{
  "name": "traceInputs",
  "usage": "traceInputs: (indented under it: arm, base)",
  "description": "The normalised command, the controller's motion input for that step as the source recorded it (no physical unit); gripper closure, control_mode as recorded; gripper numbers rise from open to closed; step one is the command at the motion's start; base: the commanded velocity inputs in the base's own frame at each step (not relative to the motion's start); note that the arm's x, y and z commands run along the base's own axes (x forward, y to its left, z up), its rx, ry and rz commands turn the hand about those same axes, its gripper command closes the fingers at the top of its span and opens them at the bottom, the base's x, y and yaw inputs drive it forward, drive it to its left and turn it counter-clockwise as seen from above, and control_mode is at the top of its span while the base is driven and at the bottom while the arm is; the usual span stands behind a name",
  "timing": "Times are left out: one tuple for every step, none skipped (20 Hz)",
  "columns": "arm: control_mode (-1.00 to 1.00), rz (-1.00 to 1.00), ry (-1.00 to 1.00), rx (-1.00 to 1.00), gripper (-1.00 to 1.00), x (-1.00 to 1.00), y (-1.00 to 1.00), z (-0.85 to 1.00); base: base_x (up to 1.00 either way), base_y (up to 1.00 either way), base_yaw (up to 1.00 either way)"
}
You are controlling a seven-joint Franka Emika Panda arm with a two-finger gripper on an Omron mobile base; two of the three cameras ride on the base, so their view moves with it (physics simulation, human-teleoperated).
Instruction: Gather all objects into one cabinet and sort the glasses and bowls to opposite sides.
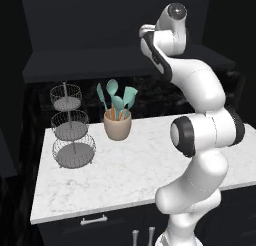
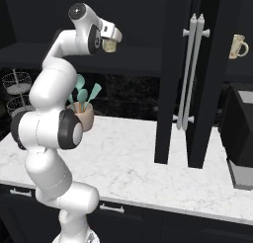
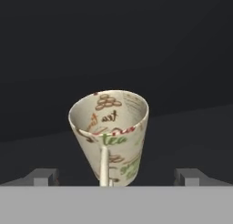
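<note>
Mug (image 3: 109,136) centred between fingers (image 3: 43,176), both well apart from it.

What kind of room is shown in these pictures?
Most likely a kitchen: a white marble counter carries a pot of teal utensils and a wire tiered basket, with black cabinets around. The gripper is at a mug.
</note>
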Motion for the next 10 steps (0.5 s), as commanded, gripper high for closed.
traceInputs:
  arm:
    - [-1.0,-0.02,0.01,0.0,-1.0,0.0,-0.07,0.0]
    - [-1.0,-0.01,0.03,0.0,-1.0,0.0,-0.04,0.0]
    - [-1.0,0.0,0.03,0.0,-1.0,0.0,0.0,-0.05]
    - [-1.0,0.0,0.02,0.0,-1.0,0.0,0.0,-0.07]
    - [-1.0,0.0,0.0,0.0,-1.0,0.0,0.0,-0.11]
    - [-1.0,0.0,0.0,0.0,-1.0,0.0,0.0,-0.15]
    - [-1.0,0.0,0.02,-0.02,-1.0,0.0,0.0,-0.19]
    - [-1.0,0.0,0.02,-0.03,-1.0,0.0,0.0,-0.22]
    - [-1.0,0.0,0.01,-0.03,-1.0,0.0,0.0,-0.24]
    - [-1.0,0.0,0.01,-0.04,-1.0,0.0,0.0,-0.28]
  base:
    - [0.0,0.0,0.0]
    - [0.0,0.0,0.0]
    - [0.0,0.0,0.0]
    - [0.0,0.0,0.0]
    - [0.0,0.0,0.0]
    - [0.0,0.0,0.0]
    - [0.0,0.0,0.0]
    - [0.0,0.0,0.0]
    - [0.0,0.0,0.0]
    - [0.0,0.0,0.0]
